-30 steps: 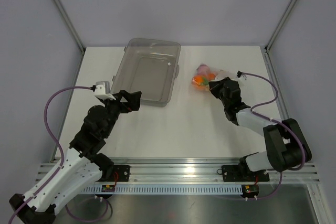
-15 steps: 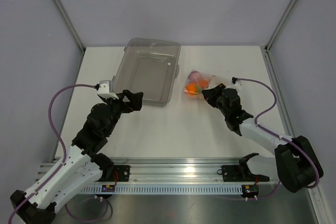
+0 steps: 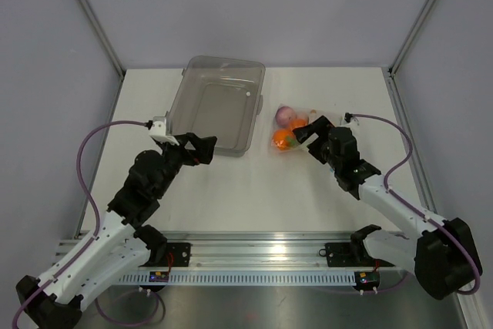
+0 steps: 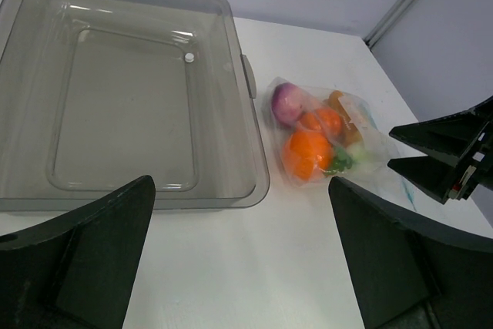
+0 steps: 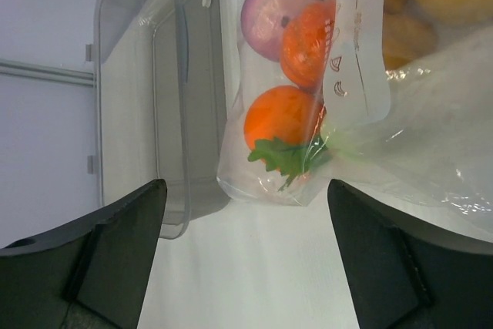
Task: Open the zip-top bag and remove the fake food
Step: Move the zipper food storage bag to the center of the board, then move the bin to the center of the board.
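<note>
Since a second earlier, the right hand had shifted left and the zip-top bag had slid left with it, ending just beside the tray; the left hand had edged right. From above, the right hand sat at the bag's right end, and the left hung by the tray's near rim. Bare worktop lay open on the near side, between the arms. From the left wrist, both hands stood spread and empty, the fake food inside the bag. From the right wrist, the bag's flap lay folded over. Another shove could, I judge, jam the slippery bag against the tray wall; a one-sided pinch would merely drag it.
</note>
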